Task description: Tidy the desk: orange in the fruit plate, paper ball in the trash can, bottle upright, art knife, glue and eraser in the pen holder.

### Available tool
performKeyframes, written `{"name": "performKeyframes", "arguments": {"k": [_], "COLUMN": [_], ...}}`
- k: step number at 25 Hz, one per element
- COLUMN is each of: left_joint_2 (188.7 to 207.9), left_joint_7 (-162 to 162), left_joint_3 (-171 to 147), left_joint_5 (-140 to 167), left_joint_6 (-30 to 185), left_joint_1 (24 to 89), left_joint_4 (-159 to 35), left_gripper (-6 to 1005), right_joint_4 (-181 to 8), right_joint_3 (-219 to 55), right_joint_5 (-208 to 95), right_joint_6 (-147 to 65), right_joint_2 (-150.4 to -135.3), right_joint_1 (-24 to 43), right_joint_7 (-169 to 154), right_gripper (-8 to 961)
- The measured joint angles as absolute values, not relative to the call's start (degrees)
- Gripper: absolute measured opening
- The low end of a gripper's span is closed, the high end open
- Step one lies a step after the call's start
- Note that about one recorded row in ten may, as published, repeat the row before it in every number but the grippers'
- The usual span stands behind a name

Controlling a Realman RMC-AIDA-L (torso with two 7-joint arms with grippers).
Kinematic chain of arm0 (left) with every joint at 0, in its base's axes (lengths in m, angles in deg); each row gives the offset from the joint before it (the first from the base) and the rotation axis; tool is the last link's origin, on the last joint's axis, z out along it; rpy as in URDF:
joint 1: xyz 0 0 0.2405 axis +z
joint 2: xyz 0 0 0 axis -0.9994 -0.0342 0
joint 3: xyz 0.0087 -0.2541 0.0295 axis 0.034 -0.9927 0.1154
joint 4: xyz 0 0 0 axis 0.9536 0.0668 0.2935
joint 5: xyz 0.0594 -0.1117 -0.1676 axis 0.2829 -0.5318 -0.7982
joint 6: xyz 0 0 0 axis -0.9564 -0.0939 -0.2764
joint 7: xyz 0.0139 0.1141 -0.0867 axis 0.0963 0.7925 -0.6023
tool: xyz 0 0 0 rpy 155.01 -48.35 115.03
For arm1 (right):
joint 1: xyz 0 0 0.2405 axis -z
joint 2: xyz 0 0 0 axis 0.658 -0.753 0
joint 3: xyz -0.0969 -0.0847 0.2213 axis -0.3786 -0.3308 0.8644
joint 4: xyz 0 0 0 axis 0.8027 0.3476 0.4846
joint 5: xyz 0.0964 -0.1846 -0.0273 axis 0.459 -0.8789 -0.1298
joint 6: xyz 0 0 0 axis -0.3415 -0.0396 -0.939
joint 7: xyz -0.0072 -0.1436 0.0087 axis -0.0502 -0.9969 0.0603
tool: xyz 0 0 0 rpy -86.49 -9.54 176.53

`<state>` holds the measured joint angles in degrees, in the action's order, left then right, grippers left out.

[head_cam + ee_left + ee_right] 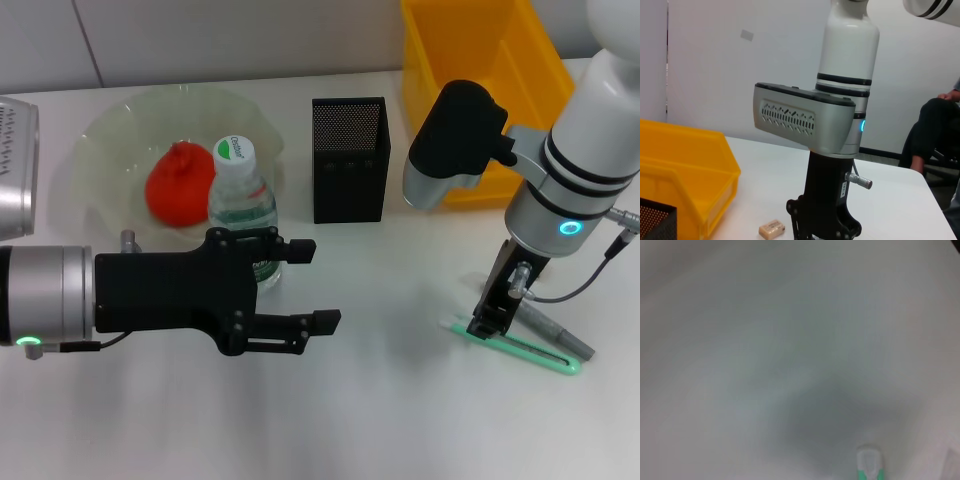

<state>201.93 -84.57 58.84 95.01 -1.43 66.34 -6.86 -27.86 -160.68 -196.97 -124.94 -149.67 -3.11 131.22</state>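
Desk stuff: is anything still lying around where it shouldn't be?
Yes. A green art knife lies flat on the desk under the right gripper, and the eraser sits loose beside the trash can, neither in the pen holder.

- White worktop [400, 420] carries everything in view.
- Pale wall [740, 75] rises behind the far edge.
- Off to the far right, a seated person [935, 130] in dark clothes is partly in view.
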Motion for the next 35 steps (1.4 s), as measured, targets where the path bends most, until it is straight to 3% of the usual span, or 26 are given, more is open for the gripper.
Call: {"name": "performKeyframes", "arguments": {"k": [10,35], "left_joint_2": [201.94,201.94], "left_joint_7": [-84.57,-84.39], "left_joint_3": [58.84,58.84], "left_joint_5": [94.99,94.92], "left_joint_6": [-1.61,-1.46], "left_joint_1": [66.6,66.33], "left_joint_4": [-6.86,-6.86], "left_gripper": [799,800], "right_joint_4": [-27.76,-28.64], "right_joint_3": [-161.66,-162.58], "right_joint_5": [-196.97,-196.98], "right_joint_6": [-125.03,-124.14], "right_joint_2": [-149.7,-149.71], "right_joint_1": [-2.99,-3.05], "right_joint_7": [131.15,131.47], "right_gripper": [251,143]}}
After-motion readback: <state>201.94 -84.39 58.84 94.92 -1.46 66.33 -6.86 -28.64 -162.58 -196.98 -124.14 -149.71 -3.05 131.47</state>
